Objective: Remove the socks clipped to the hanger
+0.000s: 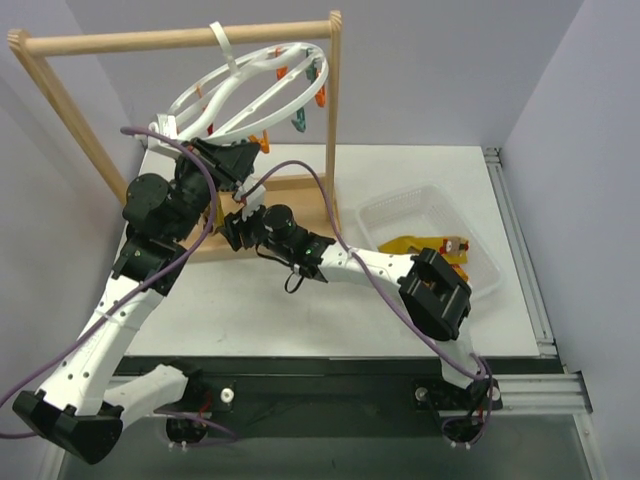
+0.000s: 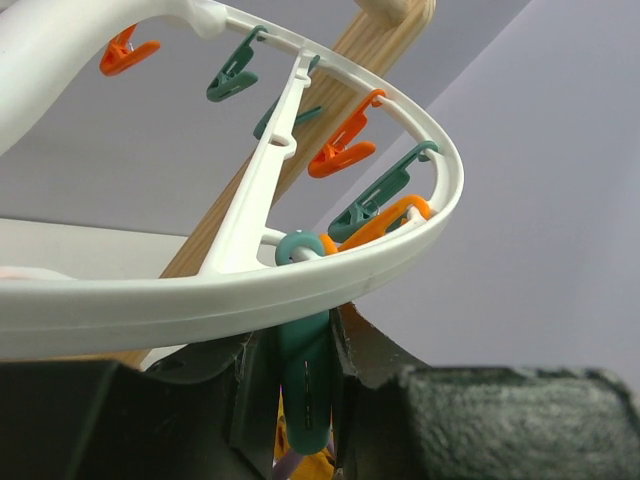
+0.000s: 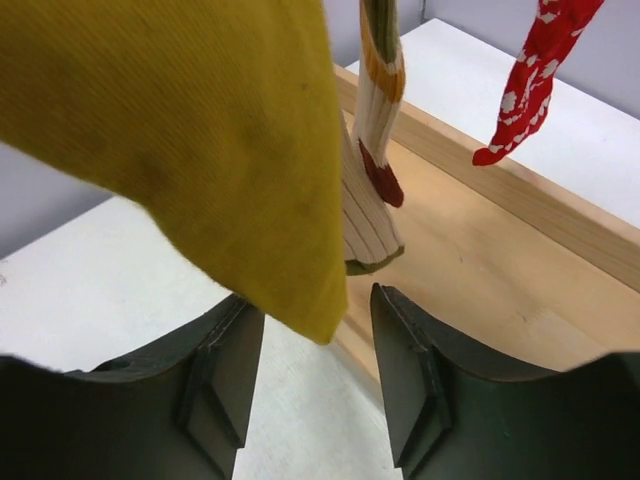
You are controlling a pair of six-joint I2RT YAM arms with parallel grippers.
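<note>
The white ring hanger hangs tilted from the wooden rack and also shows in the left wrist view. My left gripper is shut on a teal clip just under the ring's rim; it sits at the ring's low edge. My right gripper is open below the hanger. A mustard yellow sock hangs down with its lower tip between the open fingers. Behind it hang a cream and orange striped sock and a red sock with white pattern.
The wooden rack has a flat base board under the socks. Several empty orange and teal clips hang from the ring. A clear mesh basket at the right holds dropped socks.
</note>
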